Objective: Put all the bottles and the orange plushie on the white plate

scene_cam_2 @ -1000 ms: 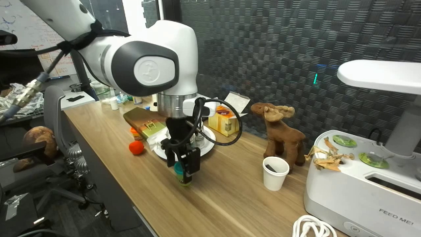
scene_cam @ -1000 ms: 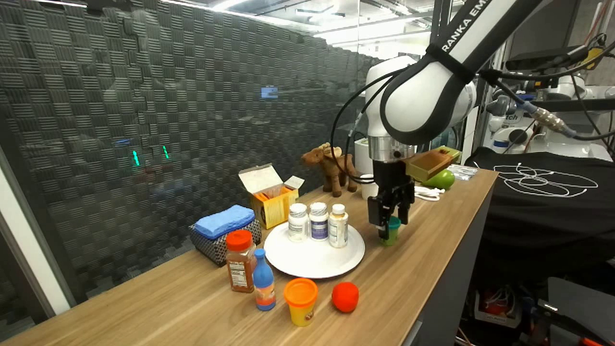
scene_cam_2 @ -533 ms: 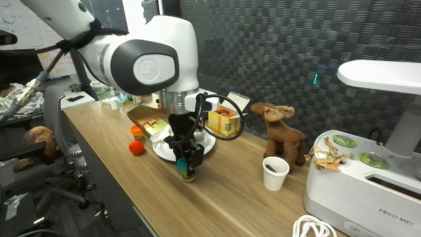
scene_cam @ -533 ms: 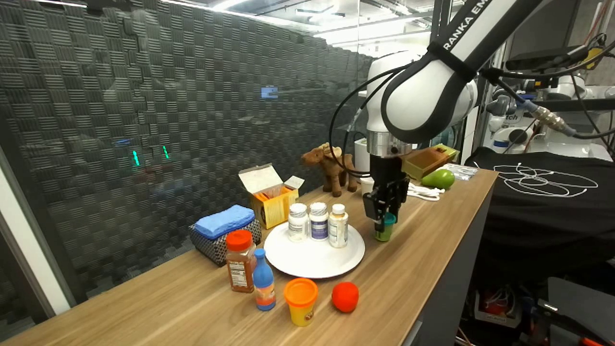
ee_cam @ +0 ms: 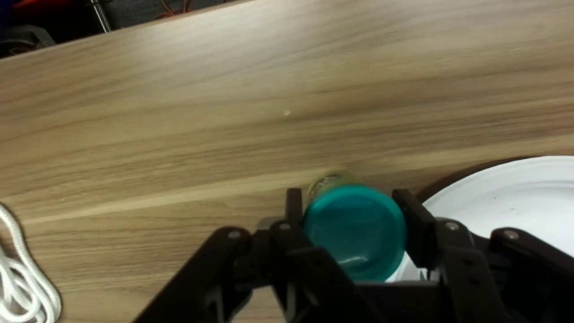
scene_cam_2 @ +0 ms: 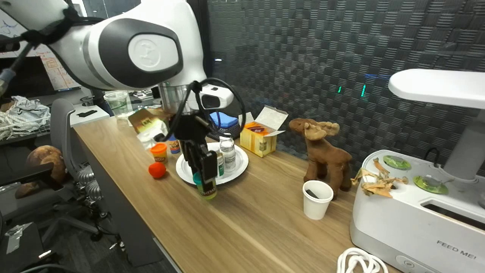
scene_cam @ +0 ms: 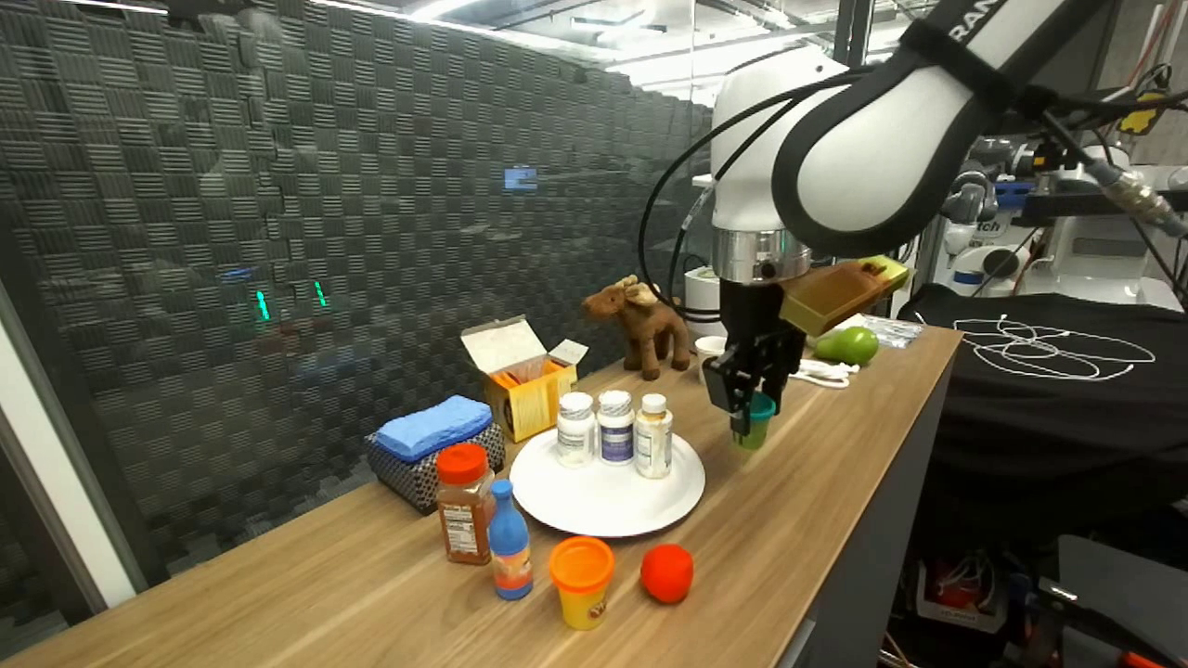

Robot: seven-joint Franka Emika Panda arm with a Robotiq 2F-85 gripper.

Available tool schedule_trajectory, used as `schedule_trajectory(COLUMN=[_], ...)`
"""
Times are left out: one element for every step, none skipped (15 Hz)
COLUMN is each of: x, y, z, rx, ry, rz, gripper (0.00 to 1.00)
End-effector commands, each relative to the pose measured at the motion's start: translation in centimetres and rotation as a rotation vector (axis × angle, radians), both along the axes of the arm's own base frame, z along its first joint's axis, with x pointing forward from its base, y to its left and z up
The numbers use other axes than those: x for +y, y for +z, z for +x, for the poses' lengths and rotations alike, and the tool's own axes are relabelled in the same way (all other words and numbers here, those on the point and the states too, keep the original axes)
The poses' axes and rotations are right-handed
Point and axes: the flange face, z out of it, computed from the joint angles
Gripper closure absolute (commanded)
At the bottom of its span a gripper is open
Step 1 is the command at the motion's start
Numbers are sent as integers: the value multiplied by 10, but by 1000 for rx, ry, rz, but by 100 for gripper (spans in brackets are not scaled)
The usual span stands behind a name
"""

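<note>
Three white plastic pill bottles [scene_cam: 616, 441] stand on the round, flat white plate [scene_cam: 603, 510]. A clear bottle with a red-orange lid [scene_cam: 466, 520] and a slim blue bottle [scene_cam: 510, 547] stand on the wooden counter [scene_cam: 325, 594], near the plate. I can't tell which thing is the orange plushie. Across the plate from these two, the black tool [ee_cam: 347, 204] pinches a small green tub with a teal lid [ee_cam: 355, 226] from both sides. The smooth lid might slip out if the pinch is too weak. If the tub goes over the plate too low, it could bump the white bottles down. Half a second ago, tool and tub sat lower in both exterior views. The plate has not moved.
</note>
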Motion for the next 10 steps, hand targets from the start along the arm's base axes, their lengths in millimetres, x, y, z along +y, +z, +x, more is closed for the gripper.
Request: schedule_trajectory(x=[34,44,53,61,68,74,78,82,85,88], y=[27,28,26,26,23,19,15,11,7,5], z=[-22,-22,-20,-18,-14,-10,-7,-3,0,3], rx=[-23,-19,-9,-10,-18,-22,-27,-28,-31,-30], ry=[27,49,74,93,119,140,158,168,173,178], rz=[-48,-48,-36,-30,-19,-6,9,21,36,51], gripper=[72,72,72,72,72,72,72,72,72,72])
